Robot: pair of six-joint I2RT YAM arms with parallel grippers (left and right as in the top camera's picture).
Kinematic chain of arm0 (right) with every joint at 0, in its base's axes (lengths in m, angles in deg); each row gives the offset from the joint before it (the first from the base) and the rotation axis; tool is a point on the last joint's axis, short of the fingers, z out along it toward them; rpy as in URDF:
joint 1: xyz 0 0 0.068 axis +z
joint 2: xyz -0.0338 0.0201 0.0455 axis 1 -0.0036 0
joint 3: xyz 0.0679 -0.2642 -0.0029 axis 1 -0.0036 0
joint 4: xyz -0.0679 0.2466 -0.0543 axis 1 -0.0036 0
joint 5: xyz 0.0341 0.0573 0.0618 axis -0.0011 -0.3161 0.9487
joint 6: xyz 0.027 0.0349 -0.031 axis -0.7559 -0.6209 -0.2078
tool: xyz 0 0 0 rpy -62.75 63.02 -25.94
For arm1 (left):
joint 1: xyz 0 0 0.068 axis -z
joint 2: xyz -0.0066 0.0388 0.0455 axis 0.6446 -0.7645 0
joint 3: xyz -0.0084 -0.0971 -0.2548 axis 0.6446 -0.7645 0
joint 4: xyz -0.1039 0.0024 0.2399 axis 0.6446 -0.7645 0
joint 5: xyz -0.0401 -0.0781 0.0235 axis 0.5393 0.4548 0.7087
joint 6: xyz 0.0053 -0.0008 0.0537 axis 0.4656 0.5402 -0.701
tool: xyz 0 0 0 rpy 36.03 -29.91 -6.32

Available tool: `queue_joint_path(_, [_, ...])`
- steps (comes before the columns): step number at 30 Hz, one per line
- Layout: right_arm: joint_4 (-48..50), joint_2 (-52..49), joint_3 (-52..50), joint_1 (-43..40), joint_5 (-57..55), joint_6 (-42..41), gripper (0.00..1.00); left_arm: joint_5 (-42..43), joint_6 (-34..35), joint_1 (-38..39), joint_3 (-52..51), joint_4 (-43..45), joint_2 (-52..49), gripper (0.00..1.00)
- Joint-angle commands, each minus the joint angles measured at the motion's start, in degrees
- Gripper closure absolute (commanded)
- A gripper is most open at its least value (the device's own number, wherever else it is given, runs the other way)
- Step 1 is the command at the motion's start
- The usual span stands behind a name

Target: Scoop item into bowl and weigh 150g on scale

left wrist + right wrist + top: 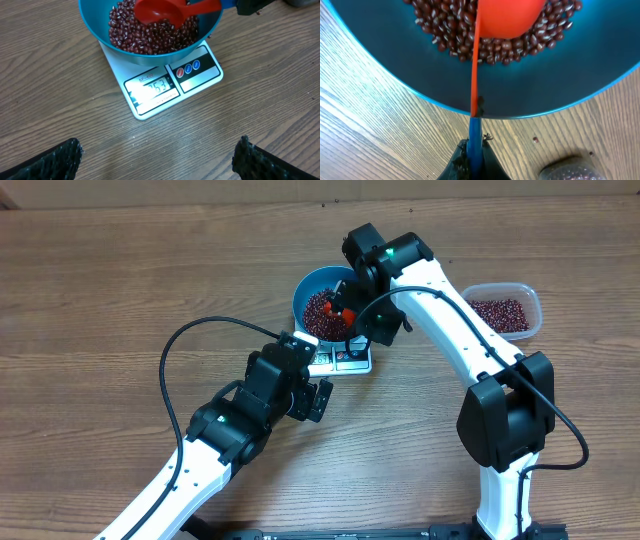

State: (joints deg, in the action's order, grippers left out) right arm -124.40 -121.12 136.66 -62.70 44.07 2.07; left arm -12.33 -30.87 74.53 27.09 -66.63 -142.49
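Observation:
The blue bowl (305, 288) stands on the white scale (352, 361) and holds a pile of dark red beans (320, 315). My right gripper (362, 320) is shut on the blue handle (474, 132) of a red scoop (510, 17), whose head hangs over the beans (455, 35) inside the bowl (395, 65). My left gripper (157, 152) is open and empty, well above bare wood just in front of the scale (200, 75), whose display is lit. In the left wrist view the scoop (160, 12) sits above the beans (145, 37).
A clear plastic container (503, 308) with more beans stands at the right of the table. A stray bean (535, 140) lies on the wood near the bowl. The left arm (230, 425) stretches in from the front left.

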Motion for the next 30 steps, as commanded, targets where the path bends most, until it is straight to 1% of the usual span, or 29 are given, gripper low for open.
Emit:
queue_joint_path(1, [0.09,3.28,4.00,-0.22,3.08,0.52,0.96,-0.70,-0.68,-0.35,0.31,0.02,-0.24,0.00])
queue_joint_path(7, [-1.57,3.54,6.19,-2.38,6.08,1.38,0.96,-0.70,-0.66,-0.35,0.31,0.02,-0.24,0.01])
queue_joint_path(9, [-3.58,3.61,7.19,-3.23,9.16,3.50,0.96,-0.72,-0.66,-0.35,0.31,0.02,-0.24,0.00])
queue_joint_path(14, [-7.32,4.26,9.77,-6.01,14.49,5.05,0.96,-0.72,-0.68,-0.35,0.31,0.02,-0.24,0.00])
queue_joint_path(19, [-9.90,5.42,9.90,-9.38,19.89,8.85,0.96,-0.70,-0.66,-0.35,0.31,0.02,-0.24,0.00])
queue_joint_path(24, [-11.39,6.40,9.90,-13.00,24.22,9.35,0.96,-0.70,-0.66,-0.35,0.31,0.02,-0.24,0.01])
queue_joint_path(27, [-13.05,7.17,9.90,-16.26,32.17,13.51,0.96,-0.70,-0.66,-0.35,0.31,0.02,-0.24,0.00])
queue_joint_path(30, [-14.19,7.34,9.90,-18.27,35.71,14.05,0.96,-0.70,-0.66,-0.35,0.31,0.02,-0.24,0.01])
